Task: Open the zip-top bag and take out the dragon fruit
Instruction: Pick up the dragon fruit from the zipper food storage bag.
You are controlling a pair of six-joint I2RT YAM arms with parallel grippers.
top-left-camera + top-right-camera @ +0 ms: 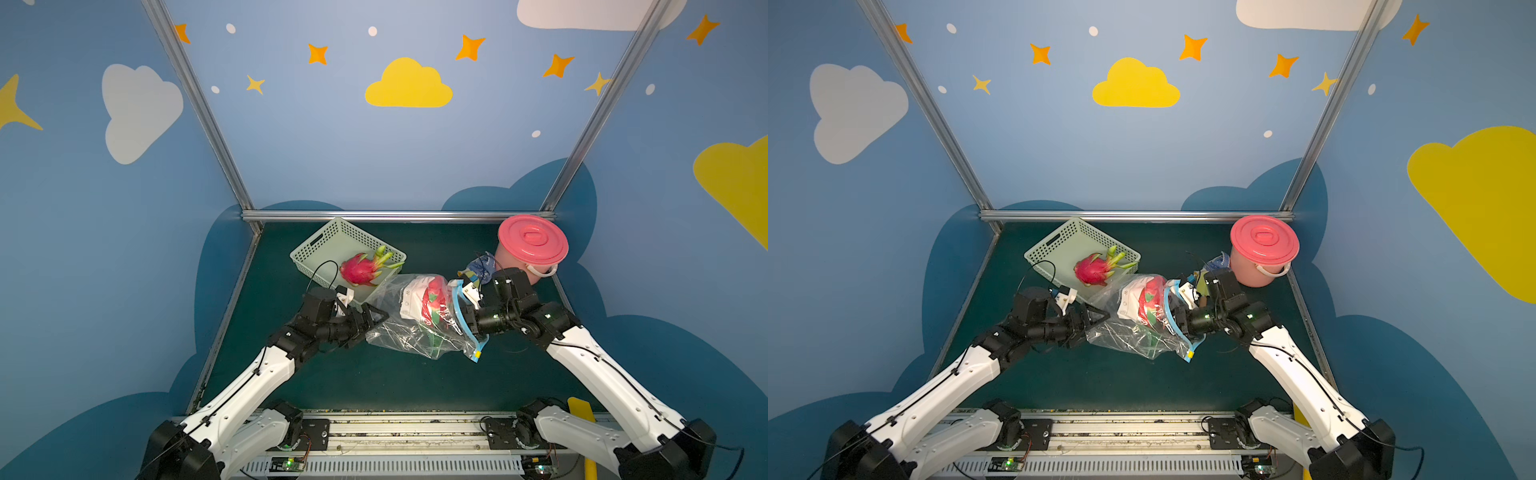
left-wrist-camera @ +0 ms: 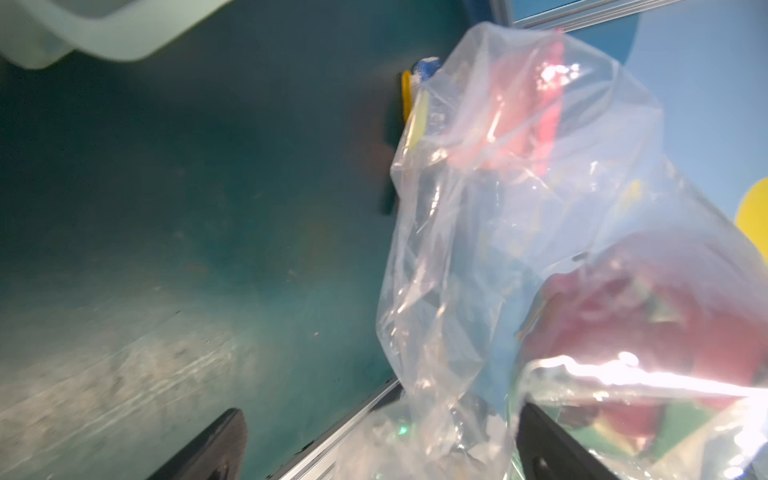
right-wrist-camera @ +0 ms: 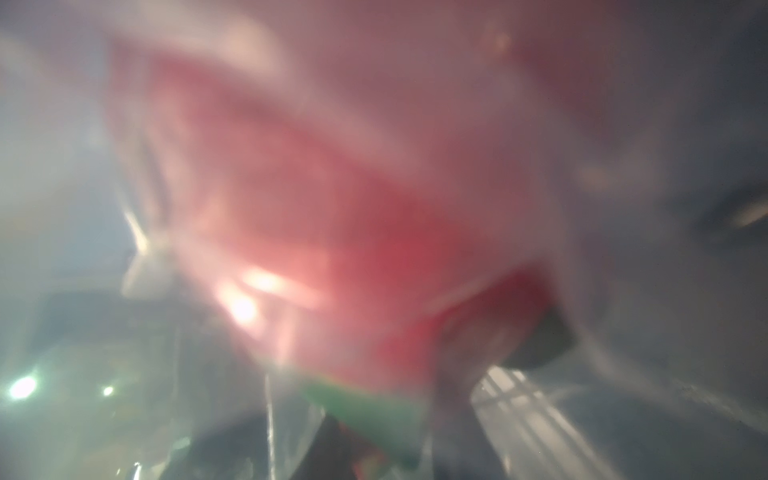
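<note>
Bag [image 1: 415, 328] lies mid-counter [image 1: 332, 382], blue zip strip [image 1: 459, 309] gaping, so opening looks done. Dragon fruit [image 1: 434, 299] not out yet: sits inside the bag, just behind the strip. Right hand [image 1: 465, 322] reaches into the bag's mouth; whether it grips the fruit, cannot tell, too blurred. Left hand [image 1: 376, 318] at the bag's closed end, jaws wide, loose plastic between them. Second fruit [image 1: 359, 268] in basket [image 1: 328, 241] just behind the bag. Left to do: pull fruit clear.
</note>
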